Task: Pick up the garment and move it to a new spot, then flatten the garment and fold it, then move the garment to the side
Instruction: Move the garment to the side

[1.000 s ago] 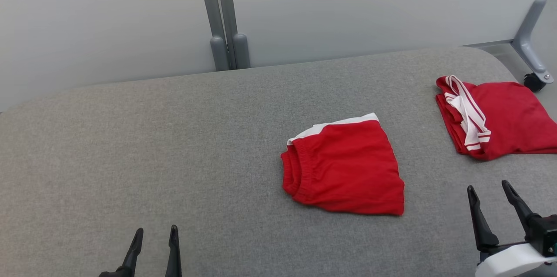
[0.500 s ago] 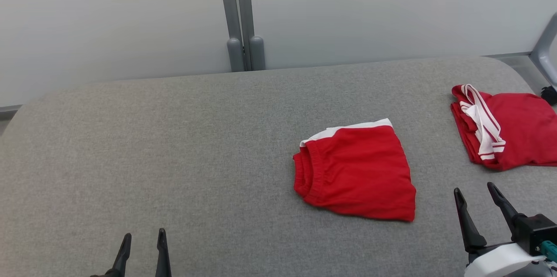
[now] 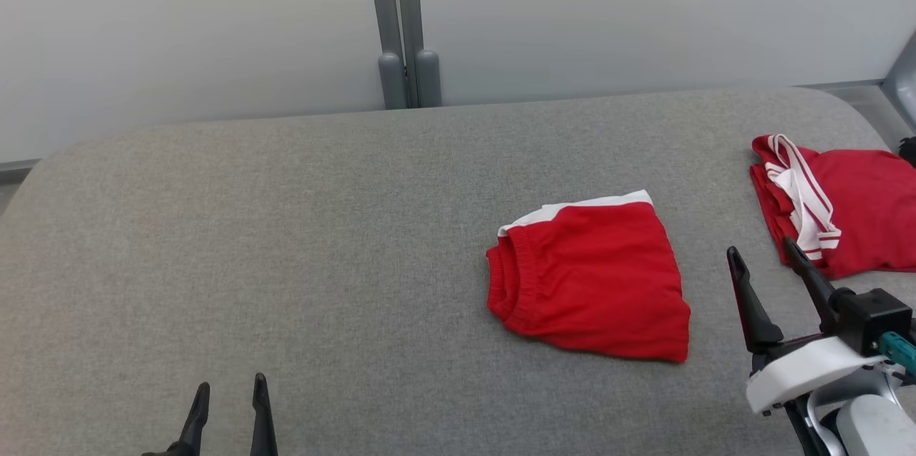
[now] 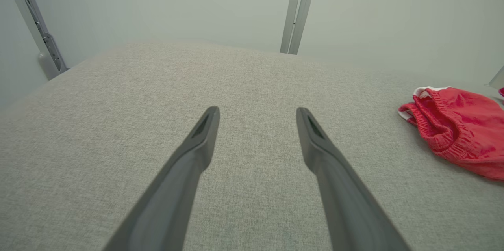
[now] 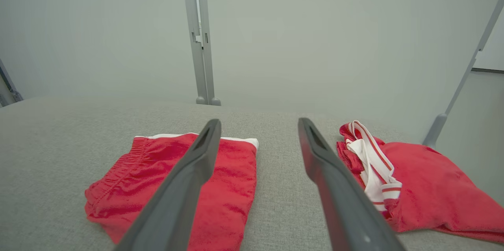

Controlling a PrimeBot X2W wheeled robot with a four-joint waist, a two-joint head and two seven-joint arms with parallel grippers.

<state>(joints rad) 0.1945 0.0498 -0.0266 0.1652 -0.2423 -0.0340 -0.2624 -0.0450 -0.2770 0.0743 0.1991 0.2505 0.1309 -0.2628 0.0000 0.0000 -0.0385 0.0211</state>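
Broadly, a grey woven-cloth tabletop (image 3: 286, 241) with rounded far corners runs from the left edge of the head view to the right. Behind it stand pale matte wall panels (image 3: 179, 26), joined at upper centre by a twin grey post (image 3: 401, 19) whose two rounded feet meet the tabletop's far edge. A slanted grey frame leg (image 3: 903, 76) shows at the far right.

The garment (image 3: 594, 284), red with a white band along its top edge and a gathered waistband at its left, lies folded flat right of centre. A second garment (image 3: 866, 205), also red with white striped trim, lies bunched at the right edge, apart from the first.

The left claw (image 3: 230, 381) sits at lower left over bare cloth, fingers apart and empty. The right claw (image 3: 759, 245), at lower right, is likewise spread and empty, between the two garments.
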